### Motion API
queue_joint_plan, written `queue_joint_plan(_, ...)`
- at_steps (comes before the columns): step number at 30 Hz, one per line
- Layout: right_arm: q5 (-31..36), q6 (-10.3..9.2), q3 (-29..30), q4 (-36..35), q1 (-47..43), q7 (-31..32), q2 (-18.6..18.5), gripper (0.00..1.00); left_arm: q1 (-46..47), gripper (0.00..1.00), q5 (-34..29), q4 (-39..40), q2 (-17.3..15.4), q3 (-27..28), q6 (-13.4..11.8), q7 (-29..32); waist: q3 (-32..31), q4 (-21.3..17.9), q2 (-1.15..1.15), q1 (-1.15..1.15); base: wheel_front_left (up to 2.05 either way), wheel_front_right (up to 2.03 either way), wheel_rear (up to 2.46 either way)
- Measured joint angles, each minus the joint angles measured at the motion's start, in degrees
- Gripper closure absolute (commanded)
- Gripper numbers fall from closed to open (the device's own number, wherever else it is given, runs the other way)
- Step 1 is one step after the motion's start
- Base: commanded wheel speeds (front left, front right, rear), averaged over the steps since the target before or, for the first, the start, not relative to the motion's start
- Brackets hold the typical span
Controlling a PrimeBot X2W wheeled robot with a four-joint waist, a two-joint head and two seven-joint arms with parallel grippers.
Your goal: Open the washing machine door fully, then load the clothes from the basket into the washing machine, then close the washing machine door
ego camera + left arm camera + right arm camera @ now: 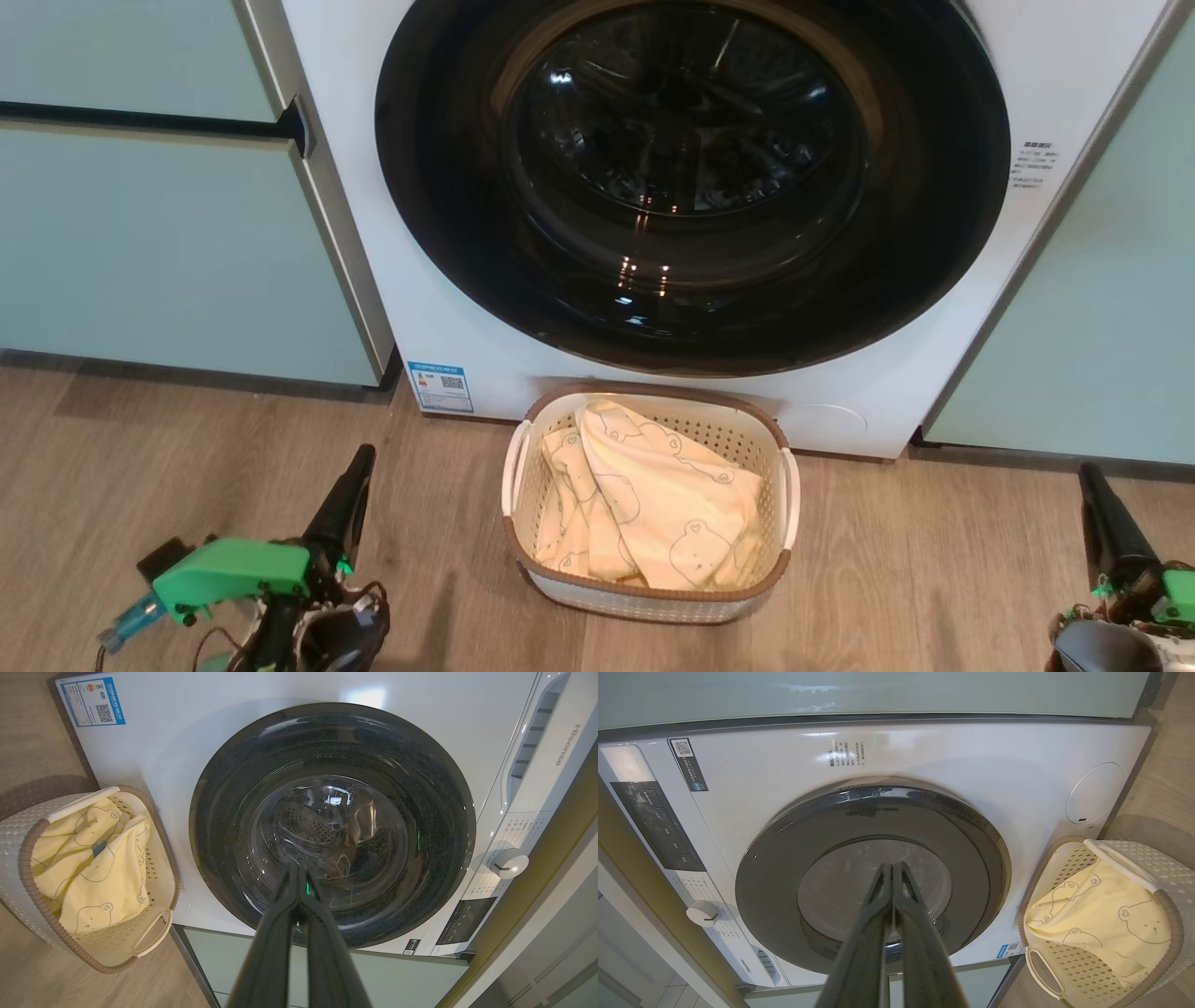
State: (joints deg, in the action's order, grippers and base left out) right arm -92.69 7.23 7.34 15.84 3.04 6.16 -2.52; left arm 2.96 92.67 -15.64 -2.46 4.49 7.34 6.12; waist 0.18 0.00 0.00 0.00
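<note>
Facing the washing machine, we find the washing machine door closed, lying flat against the white front panel. Its glossy black ring runs unbroken around the clear porthole, and the perforated drum shows through the glass. The machine stands between pale green cabinets and carries a blue sticker at its lower corner on our left.

The basket sits on the wooden floor just in front of the machine, below the lower edge of the door. The clothes lie heaped inside it, pale yellow with outlined bear faces. In the left wrist view a small blue patch shows between the folds.

Our left gripper hangs at the lower left of the head view, above the floor and apart from the basket. In its wrist view the two fingers meet at the tips, pressed together on nothing, and point at the porthole. Our right gripper hangs at the lower right, likewise apart from the basket. Its fingers also meet at the tips, hold nothing, and point at the door glass. Neither gripper touches the door, the basket or the clothes.
</note>
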Motion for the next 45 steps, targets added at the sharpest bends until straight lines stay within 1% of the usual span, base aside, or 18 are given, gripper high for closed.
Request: queue_joint_plan(45,0.0,0.0,0.04,0.0,0.0,0.0,0.11,1.0,0.0,1.0,0.0,0.0,0.02,0.04,0.0,0.0,0.0,0.0,0.0,0.0,0.0,0.0,0.0)
